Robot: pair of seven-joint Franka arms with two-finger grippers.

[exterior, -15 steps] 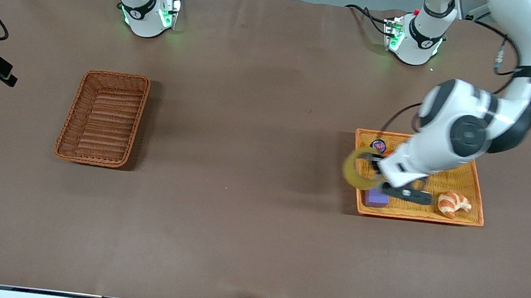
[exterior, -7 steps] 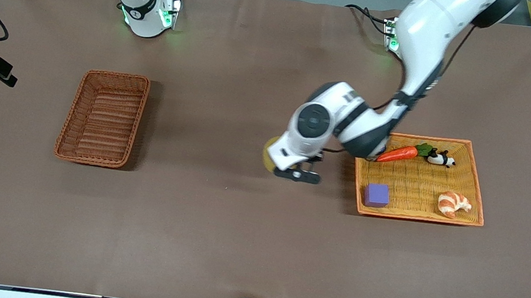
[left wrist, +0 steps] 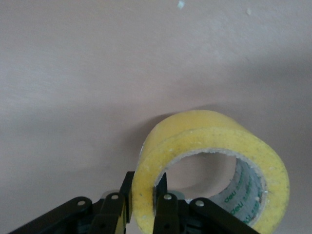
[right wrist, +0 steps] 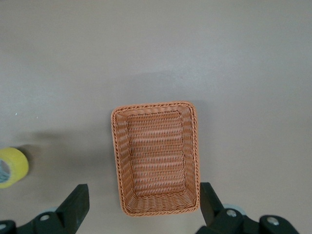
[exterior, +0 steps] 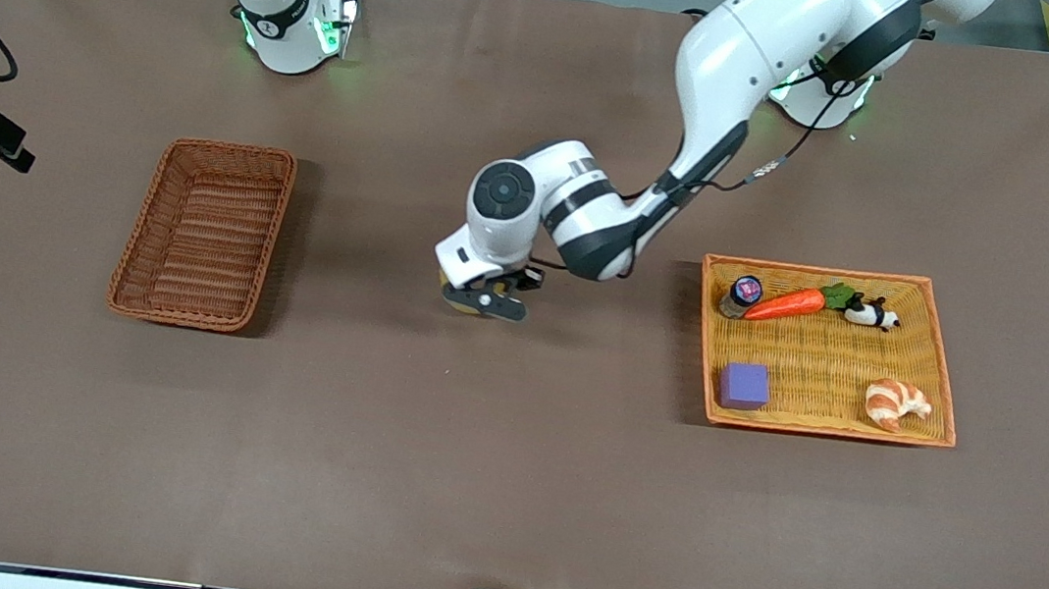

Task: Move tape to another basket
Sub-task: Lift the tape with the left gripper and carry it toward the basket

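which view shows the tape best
The left wrist view: the tape is large at its lower right, its wall pinched by the left gripper. The front view shows only a yellow sliver under that gripper; the right wrist view shows it small at the edge.

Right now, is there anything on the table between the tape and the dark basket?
No. In the front view only bare table lies between the tape in the left hand and the basket.

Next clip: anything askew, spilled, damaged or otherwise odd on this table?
Nothing stands out. The left gripper is shut on the tape over bare table between the two baskets. The brown basket sits flat and unfilled under the open right gripper. The orange tray's small items lie inside it.
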